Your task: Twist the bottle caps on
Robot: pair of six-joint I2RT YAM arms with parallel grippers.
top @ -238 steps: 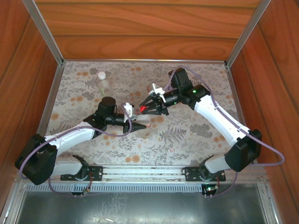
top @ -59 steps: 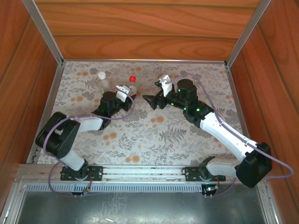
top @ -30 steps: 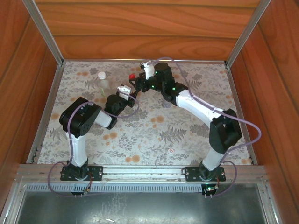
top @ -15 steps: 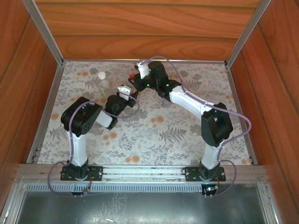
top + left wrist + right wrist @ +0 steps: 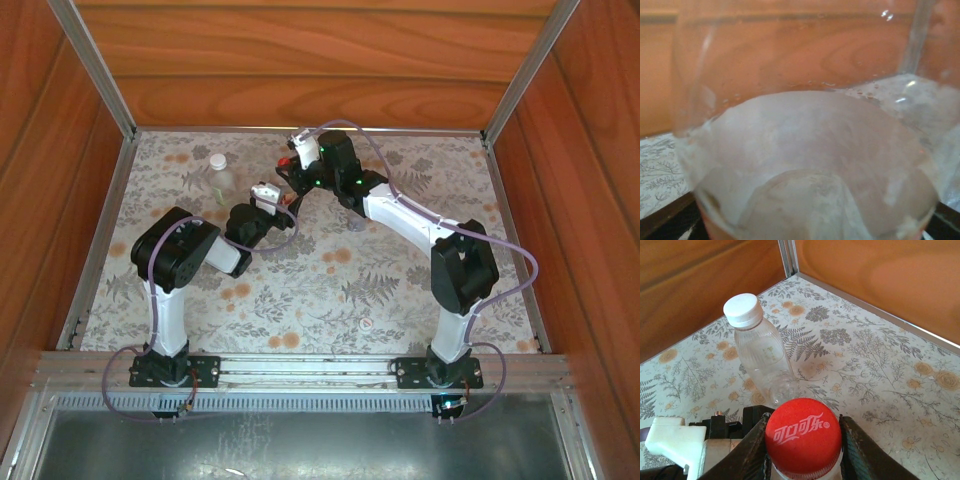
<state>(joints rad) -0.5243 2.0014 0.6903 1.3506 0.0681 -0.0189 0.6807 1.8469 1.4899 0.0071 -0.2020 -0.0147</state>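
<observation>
Your right gripper [image 5: 803, 445] has both fingers closed against the sides of the red cap [image 5: 802, 432]. The cap sits on the neck of the clear bottle [image 5: 805, 150], which stands toward the far middle of the floral table [image 5: 880, 365]. Your left gripper [image 5: 272, 194] brackets that bottle's body; whether it is clamped or slack, I cannot tell. The cap looks small and stiff, so pinch its side wall. The bottle seems light, thin and slick, likely to spin or dent, so brace it low on the body. A white-capped bottle [image 5: 760, 355] stands to the left of it.
</observation>
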